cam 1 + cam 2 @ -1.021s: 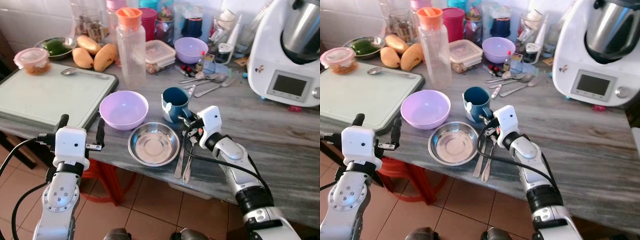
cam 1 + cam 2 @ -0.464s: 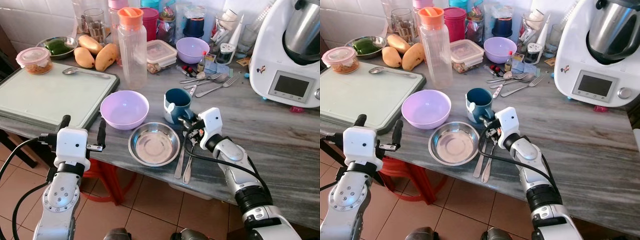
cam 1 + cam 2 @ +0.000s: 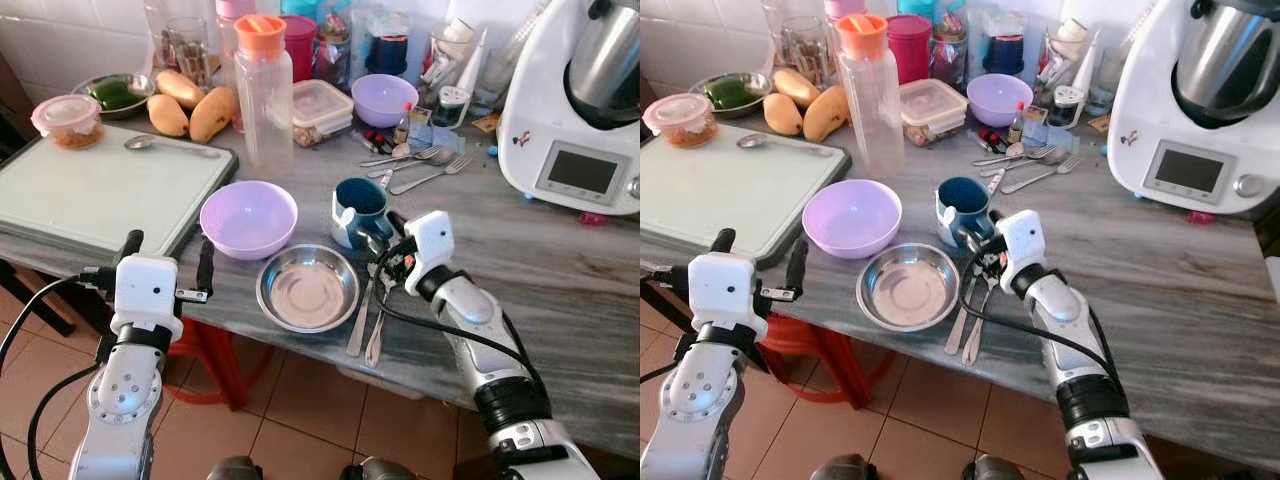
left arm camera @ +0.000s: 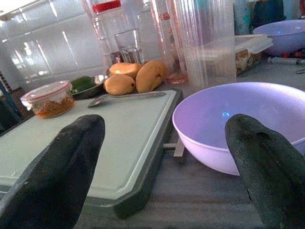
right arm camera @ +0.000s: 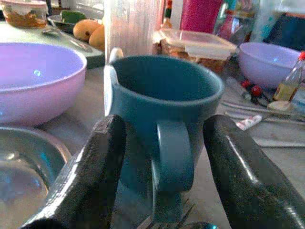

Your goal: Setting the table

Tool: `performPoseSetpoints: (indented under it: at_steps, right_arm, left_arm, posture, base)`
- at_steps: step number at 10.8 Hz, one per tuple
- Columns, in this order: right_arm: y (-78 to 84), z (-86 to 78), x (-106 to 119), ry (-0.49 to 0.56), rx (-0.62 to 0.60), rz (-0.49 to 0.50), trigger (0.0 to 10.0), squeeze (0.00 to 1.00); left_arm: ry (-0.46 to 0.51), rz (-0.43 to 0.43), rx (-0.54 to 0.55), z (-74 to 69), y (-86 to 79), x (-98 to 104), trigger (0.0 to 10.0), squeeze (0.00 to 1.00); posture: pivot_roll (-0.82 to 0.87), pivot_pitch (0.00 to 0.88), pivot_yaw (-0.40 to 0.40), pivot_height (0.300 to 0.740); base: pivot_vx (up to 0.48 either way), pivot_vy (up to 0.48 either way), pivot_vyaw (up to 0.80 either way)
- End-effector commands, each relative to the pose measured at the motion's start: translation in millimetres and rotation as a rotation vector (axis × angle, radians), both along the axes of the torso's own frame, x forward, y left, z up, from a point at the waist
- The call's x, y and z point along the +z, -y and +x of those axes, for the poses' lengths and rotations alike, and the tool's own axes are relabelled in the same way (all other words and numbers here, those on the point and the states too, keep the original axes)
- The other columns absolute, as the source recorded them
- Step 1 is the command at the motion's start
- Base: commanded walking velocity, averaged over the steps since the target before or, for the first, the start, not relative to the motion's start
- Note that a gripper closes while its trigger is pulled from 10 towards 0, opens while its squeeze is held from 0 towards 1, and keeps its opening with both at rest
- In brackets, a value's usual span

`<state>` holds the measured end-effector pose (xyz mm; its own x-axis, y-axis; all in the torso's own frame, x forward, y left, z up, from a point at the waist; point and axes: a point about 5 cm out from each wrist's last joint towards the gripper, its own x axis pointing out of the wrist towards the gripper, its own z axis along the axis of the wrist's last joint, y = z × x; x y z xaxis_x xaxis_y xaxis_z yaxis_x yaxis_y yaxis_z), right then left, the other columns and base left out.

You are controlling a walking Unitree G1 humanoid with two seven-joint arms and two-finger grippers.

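Behind right gripper [image 3: 384, 243]: blue mug [image 3: 358, 210] partly hidden, handle btwn spread fingers.

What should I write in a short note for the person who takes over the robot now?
Right gripper: open, fingers on both sides of the handle of the blue mug, not closed on it.
Left gripper: open, in front of the counter edge near the cutting board, holding nothing.
Done: purple bowl, steel bowl and cutlery are laid near the front edge.
Left: probably the mug's final placing.
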<state>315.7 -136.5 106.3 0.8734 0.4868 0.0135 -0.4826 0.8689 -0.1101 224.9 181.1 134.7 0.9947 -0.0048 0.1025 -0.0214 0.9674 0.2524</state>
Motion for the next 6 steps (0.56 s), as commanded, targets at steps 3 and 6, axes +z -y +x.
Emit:
performPoseSetpoints:
  at_steps: [3, 6]
  right_arm:
    - [1.6, -4.3, 10, 0.054, -0.041, 0.011, 10.0, 1.00]
    - [6.4, -15.4, 31, 0.154, -0.162, 0.051, 10.0, 1.00]
  left_arm:
    - [0.017, -0.006, 0.003, 4.1, 3.4, 1, 10.0, 0.00]
    - [0.013, -0.015, 0.063, 5.9, -1.1, -3, 10.0, 0.00]
  posture:
    - [0.09, 0.000, -0.020, 0.740]
    - [0.08, 0.000, -0.027, 0.740]
  base:
    - [0.000, 0.000, 0.00]
    - [0.000, 0.000, 0.00]
